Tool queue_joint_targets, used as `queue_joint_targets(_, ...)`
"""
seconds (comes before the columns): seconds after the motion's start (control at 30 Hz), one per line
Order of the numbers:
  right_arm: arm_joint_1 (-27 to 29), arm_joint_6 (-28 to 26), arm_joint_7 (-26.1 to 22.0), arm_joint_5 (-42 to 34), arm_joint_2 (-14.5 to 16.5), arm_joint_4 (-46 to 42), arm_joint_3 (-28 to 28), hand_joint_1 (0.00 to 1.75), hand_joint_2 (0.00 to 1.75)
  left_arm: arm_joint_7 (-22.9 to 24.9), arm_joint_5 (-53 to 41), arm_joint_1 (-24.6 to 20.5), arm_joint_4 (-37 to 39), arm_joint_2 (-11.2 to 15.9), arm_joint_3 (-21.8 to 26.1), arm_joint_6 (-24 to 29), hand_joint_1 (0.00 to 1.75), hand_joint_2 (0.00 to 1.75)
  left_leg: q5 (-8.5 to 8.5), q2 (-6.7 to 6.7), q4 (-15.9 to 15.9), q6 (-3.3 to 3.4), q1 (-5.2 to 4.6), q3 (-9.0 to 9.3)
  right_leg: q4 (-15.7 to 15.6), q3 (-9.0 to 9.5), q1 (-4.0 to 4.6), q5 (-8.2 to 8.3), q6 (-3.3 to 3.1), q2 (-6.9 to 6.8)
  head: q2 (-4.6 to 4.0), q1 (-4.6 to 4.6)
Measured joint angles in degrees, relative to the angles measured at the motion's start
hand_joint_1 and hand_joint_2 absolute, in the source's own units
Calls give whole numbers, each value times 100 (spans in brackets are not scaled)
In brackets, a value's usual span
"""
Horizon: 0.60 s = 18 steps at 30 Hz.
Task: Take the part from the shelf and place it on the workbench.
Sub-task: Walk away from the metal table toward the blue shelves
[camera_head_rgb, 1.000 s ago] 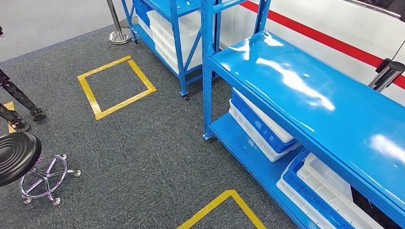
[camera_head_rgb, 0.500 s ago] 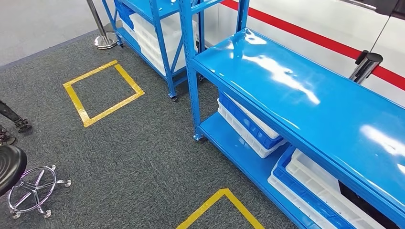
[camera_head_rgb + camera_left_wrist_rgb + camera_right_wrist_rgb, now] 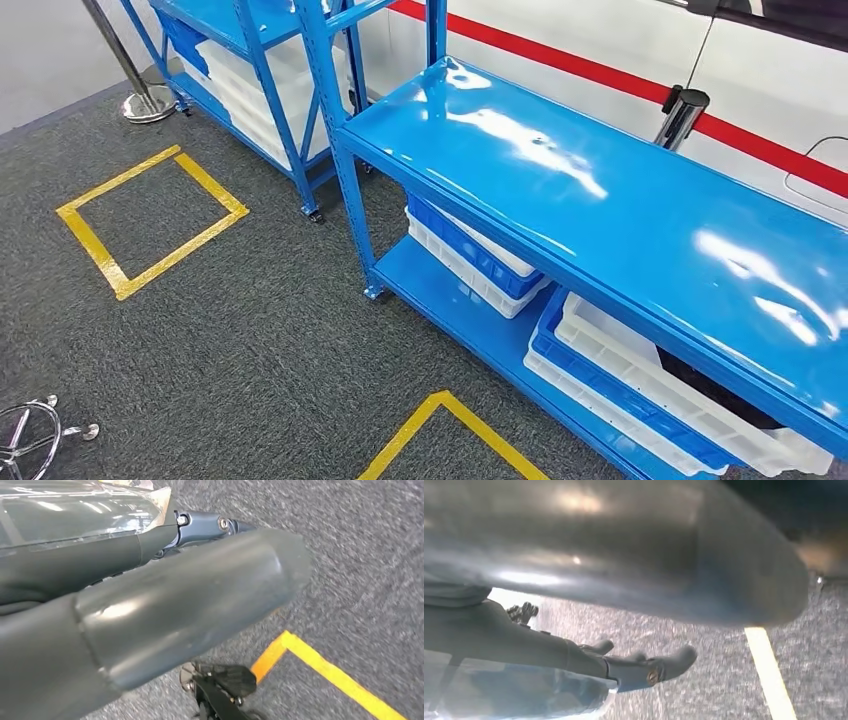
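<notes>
Part: probably the dark shape (image 3: 712, 385) in the white bin (image 3: 640, 360) on the near rack's lower level, too hidden to confirm. Floor is grey carpet (image 3: 250, 330); white vehicle behind a red barrier belt. Count: two blue racks, near (image 3: 600, 200) and far (image 3: 250, 60); two blue-and-white bin stacks under the near one; one full yellow tape square (image 3: 212, 180), one tape corner (image 3: 440, 400); two chrome posts. Right hand (image 3: 574, 650) hangs over the carpet, fingers apart, empty. Left hand (image 3: 150, 610): thumb blocks the view, can't tell its state.
</notes>
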Motion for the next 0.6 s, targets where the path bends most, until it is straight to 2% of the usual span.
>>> queue_joint_targets(0.03, 7, 1, 0, 1, 4, 0, 0, 0, 0, 0, 0, -2, 0, -2, 1, 2, 0, 0, 35, 71, -51, 12, 5, 33, 16, -23, -1, 6, 17, -2, 0, 1)
queue_joint_targets(0.07, 11, 1, 0, 1, 3, 0, 0, 0, 0, -1, 0, -3, 0, -4, 1, 3, 0, 0, 74, 139, -114, 31, 11, 71, 76, -70, 8, -18, 23, -98, 0, 7)
queue_joint_targets(0.1, 9, 1, 0, 1, 1, 0, 0, 0, 0, -1, 0, -3, 1, -6, 1, 4, 0, 0, 113, 219, -176, 50, 22, 106, 232, -166, 24, -98, 14, -242, 0, 19)
queue_joint_targets(0.17, -4, 0, 0, 1, -12, 0, 0, 0, 0, -2, 1, 7, 1, -9, 2, 4, 0, 0, 143, 386, -228, 71, 22, 132, 847, -480, 31, -389, -22, -551, 0, 38)
queue_joint_targets(0.2, -8, -1, 0, 1, -15, 0, 0, 0, 0, -1, 1, 12, 1, -9, 3, 4, 0, 0, 143, 480, -227, 75, 18, 126, 1206, -660, 23, -531, -20, -607, 1, 45)
queue_joint_targets(0.23, -8, -1, 0, 3, -20, 0, 0, 0, 0, 2, 3, 15, 1, -9, 4, 5, 0, 0, 140, 568, -227, 73, 15, 121, 1451, -775, 10, -605, 3, -631, 0, 44)
queue_joint_targets(0.27, -5, -1, 0, 8, -25, 0, 0, 0, 0, 5, 5, 15, 1, -9, 4, 6, 0, 0, 135, 649, -226, 68, 14, 117, 1509, -791, -3, -598, 45, -647, 0, 44)
queue_joint_targets(0.3, 0, -1, 0, 20, -31, 1, 0, 0, 0, 9, 7, 14, 1, -12, 4, 9, 0, 0, 128, 726, -224, 58, 17, 120, 1323, -675, -12, -504, 102, -681, 0, 46)
queue_joint_targets(0.33, 4, 0, 0, 34, -38, 1, 0, 0, 0, 12, 8, 13, 2, -16, 4, 15, 0, 0, 118, 796, -222, 43, 19, 131, 937, -449, -17, -362, 156, -754, 0, 47)
queue_joint_targets(0.37, 1, 0, -1, 48, -43, 1, 0, 0, 0, 13, 8, 13, 2, -21, 4, 25, 0, 0, 100, 862, -217, 17, 8, 144, 509, -205, -13, -234, 177, -884, 1, 48)
queue_joint_targets(0.4, -8, 1, -2, 60, -46, 1, 0, 0, 0, 9, 8, 13, 2, -25, 5, 38, 0, 0, 76, 927, -209, -17, -5, 161, 149, -2, -6, -126, 172, -991, 1, 44)
queue_joint_targets(0.43, -18, 1, -3, 67, -45, 0, 0, 0, 0, 3, 9, 13, 2, -26, 7, 49, 0, 0, 56, 986, -202, -49, -19, 176, -58, 113, 1, -70, 139, -1058, 1, 34)
queue_joint_targets(0.47, -26, 2, -4, 73, -43, 0, 0, 0, 0, -4, 9, 8, 1, -26, 8, 57, 0, 0, 38, 1041, -196, -80, -29, 189, -129, 142, 11, -49, 95, -1071, 1, 25)
queue_joint_targets(0.53, -23, 8, -4, 77, -42, 0, 0, 0, 0, -21, 9, -14, 1, -26, 10, 59, 0, 0, 11, 1098, -183, -142, -5, 215, -147, 128, -8, -20, 26, -942, 1, 16)
queue_joint_targets(0.57, -20, 10, -4, 78, -45, 0, 0, 0, 0, -32, 9, -24, 1, -26, 9, 58, 0, 0, -42, 1012, -128, -183, 17, 208, -158, 130, -27, -9, 0, -883, 1, 10)
queue_joint_targets(0.6, -18, 13, -2, 77, -48, 0, 0, 0, 0, -40, 7, -29, 2, -26, 9, 55, 0, 0, -158, 867, 17, -226, 40, 157, -167, 135, -51, 6, -35, -825, 1, -1)
